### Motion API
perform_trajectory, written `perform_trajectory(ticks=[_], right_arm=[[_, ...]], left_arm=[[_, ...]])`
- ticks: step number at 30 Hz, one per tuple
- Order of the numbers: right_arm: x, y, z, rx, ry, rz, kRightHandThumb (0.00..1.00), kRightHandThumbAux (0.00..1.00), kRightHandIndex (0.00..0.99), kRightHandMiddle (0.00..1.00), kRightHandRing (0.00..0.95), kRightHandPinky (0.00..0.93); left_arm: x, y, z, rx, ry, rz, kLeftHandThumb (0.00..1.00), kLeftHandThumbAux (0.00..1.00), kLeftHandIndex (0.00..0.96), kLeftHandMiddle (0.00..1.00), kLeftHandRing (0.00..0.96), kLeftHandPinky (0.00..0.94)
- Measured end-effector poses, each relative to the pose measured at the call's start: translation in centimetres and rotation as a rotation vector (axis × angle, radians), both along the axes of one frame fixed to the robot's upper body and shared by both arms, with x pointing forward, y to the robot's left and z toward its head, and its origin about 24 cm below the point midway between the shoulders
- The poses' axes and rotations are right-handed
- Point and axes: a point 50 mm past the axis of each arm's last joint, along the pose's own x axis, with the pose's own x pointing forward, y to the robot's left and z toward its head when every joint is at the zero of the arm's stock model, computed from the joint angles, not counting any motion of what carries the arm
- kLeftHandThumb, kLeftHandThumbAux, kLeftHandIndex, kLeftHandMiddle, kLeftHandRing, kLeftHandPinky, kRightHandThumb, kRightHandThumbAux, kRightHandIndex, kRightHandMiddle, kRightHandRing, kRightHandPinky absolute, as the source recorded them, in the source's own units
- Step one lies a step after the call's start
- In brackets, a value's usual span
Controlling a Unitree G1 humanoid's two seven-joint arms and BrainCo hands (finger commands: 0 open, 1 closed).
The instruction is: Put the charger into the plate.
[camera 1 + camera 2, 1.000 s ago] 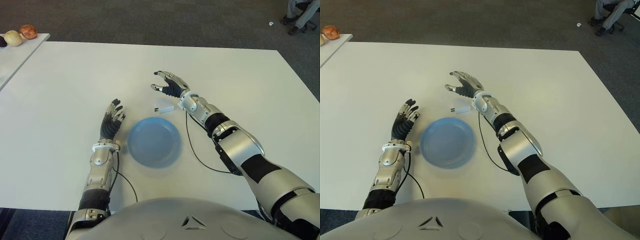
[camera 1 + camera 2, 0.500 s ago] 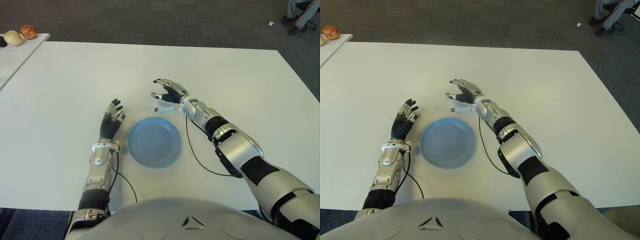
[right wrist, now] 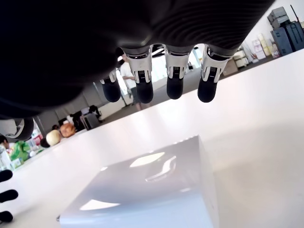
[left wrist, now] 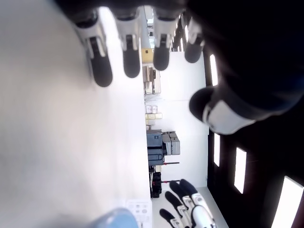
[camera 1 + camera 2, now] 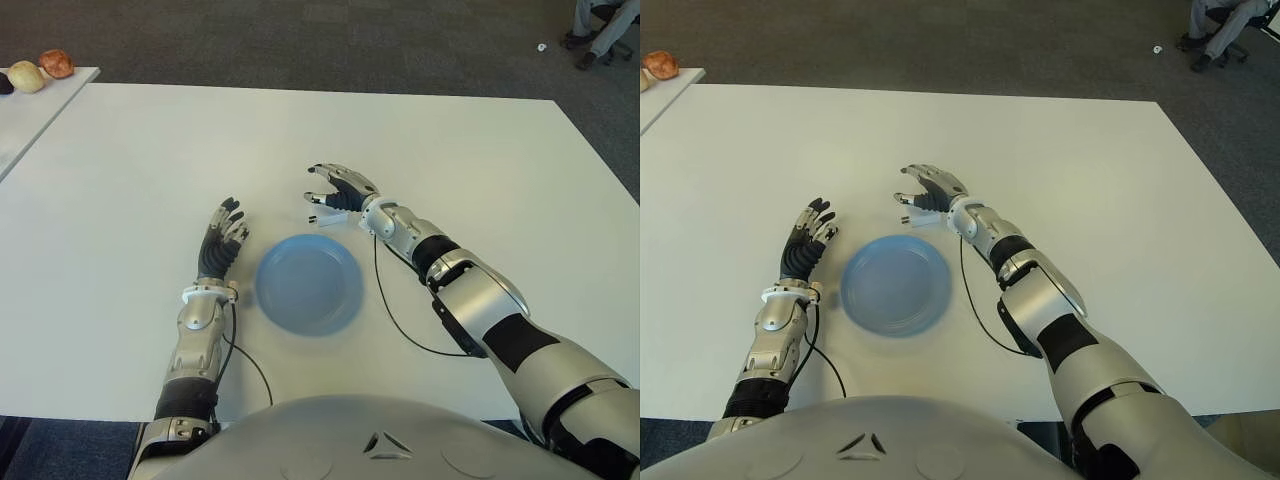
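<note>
Just beyond the far-right edge of the blue plate (image 5: 309, 285), the white charger (image 5: 330, 212) lies on the white table (image 5: 130, 160), outside the plate. Right hand (image 5: 338, 190) is positioned over the charger, palm down, fingers (image 3: 144, 83) spread wide w/ a clear gap above the charger top; no grasp visible in right wrist view. Charger prongs point left. Left hand (image 5: 221, 243) shows just left of the plate, fingers (image 4: 101, 66) extended and loose, holding nothing. Far-left: a second table (image 5: 40, 105) w/ round fruit-like items (image 5: 42, 70). Far-right corner: a person's legs (image 5: 600, 25) on the dark floor.
</note>
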Motion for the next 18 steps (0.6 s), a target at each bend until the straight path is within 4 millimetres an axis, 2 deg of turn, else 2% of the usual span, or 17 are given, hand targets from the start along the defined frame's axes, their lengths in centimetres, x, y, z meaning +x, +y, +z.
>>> perform_trajectory(ticks=[18], right_arm=[[-0.4,-1.6,-0.6,-0.042,-0.037,0.011,0.328,0.234,0.0,0.0,0.0,0.0]], left_arm=[[0.0,0.3,0.0,-0.016,-0.002,0.013,0.038,0.641,0.002,0.111,0.142,0.19]])
